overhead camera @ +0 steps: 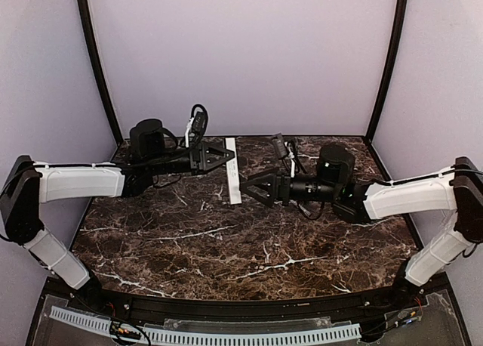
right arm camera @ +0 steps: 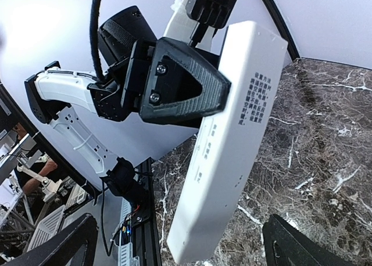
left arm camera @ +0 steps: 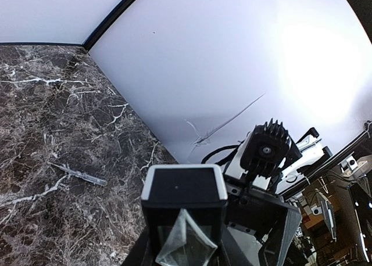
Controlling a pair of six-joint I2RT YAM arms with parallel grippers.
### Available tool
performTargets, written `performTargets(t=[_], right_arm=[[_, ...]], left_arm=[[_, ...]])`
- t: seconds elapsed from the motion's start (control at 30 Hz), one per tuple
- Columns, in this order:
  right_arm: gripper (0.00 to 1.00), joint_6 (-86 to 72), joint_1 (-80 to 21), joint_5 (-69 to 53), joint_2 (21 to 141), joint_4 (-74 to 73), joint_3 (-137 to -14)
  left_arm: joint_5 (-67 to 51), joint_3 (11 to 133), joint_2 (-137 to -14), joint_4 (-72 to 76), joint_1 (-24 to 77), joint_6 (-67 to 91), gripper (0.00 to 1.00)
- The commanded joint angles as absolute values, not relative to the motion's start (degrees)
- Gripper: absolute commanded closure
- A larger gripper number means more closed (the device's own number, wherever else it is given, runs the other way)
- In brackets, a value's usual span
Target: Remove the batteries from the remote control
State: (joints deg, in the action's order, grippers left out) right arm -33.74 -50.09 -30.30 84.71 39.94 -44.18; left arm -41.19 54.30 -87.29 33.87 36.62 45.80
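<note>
The remote control is a long white bar held off the table near the back middle. My left gripper is shut on its upper end. In the left wrist view the remote's dark, white-rimmed end sits between the fingers of that gripper. In the right wrist view the remote shows a white face with printed text, clamped by the left gripper's black finger. My right gripper is open, its fingers wide on either side of the remote's lower end. No batteries or open compartment show.
The dark marble table is walled by pale panels at the back and sides. A thin pale sliver lies on the table right of the left gripper. The two arms meet closely at the back middle, with cables above them.
</note>
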Motion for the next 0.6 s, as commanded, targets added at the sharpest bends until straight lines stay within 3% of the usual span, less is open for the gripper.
performTargets(t=[0.0,0.27,0.57], right_arm=[[0.01,-36.12,-52.07,-27.61,87.81,46.82,-46.62],[0.04,-38.89,-52.98,-27.35,91.14,50.79,-47.81],[0.37,-40.18,-53.26,-30.07,93.52,53.41,-49.11]], left_arm=[[-43.51,53.28,-87.50,44.67,36.91,50.35,1.00],[-43.91,50.97,-87.50,53.03,36.91,53.76,1.00],[-42.58,50.01,-87.68,57.12,36.90,54.91,1.00]])
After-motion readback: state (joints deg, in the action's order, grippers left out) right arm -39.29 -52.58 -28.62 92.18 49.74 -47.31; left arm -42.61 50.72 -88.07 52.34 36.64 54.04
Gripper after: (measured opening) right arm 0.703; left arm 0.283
